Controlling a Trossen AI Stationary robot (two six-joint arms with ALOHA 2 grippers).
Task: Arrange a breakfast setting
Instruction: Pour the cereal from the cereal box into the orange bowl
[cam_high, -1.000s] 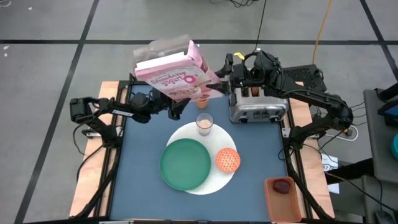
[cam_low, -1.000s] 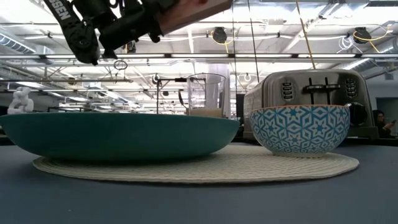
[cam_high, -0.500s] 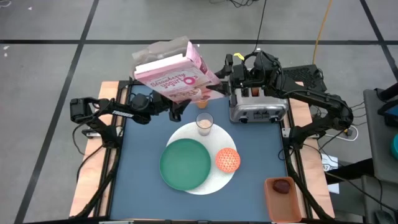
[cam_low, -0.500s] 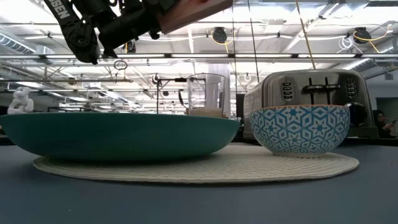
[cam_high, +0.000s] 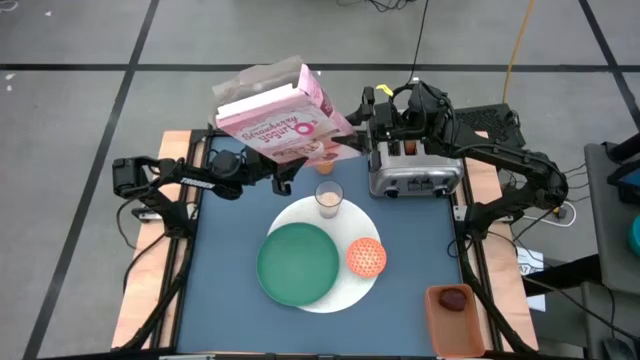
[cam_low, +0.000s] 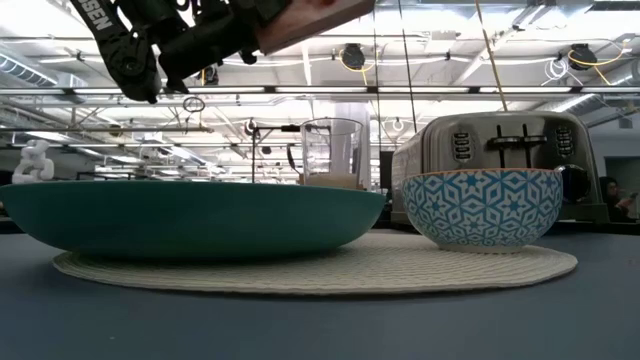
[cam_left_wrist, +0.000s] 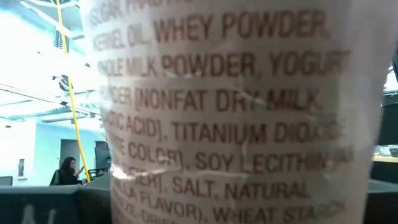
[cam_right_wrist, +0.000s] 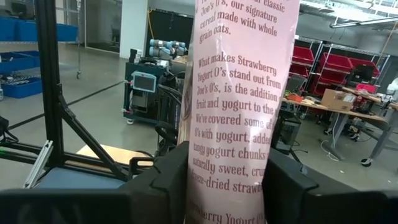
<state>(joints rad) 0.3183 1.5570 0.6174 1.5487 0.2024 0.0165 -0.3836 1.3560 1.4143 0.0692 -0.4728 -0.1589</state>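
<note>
I have the pink cereal box (cam_high: 283, 112) in the air over the table's far edge, above the milk glass (cam_high: 329, 198). Its front reads "Strawberry Yogurt O's". My right gripper (cam_right_wrist: 227, 186) is clamped on the box's edge, beside text reading "What makes Strawberry Yogurt O's stand out". The left gripper (cam_high: 285, 172) sits under the box; its jaws grip it. Its camera reads "WHEY POWDER", "TITANIUM DIOXIDE", "SOY LECITHIN".
</note>
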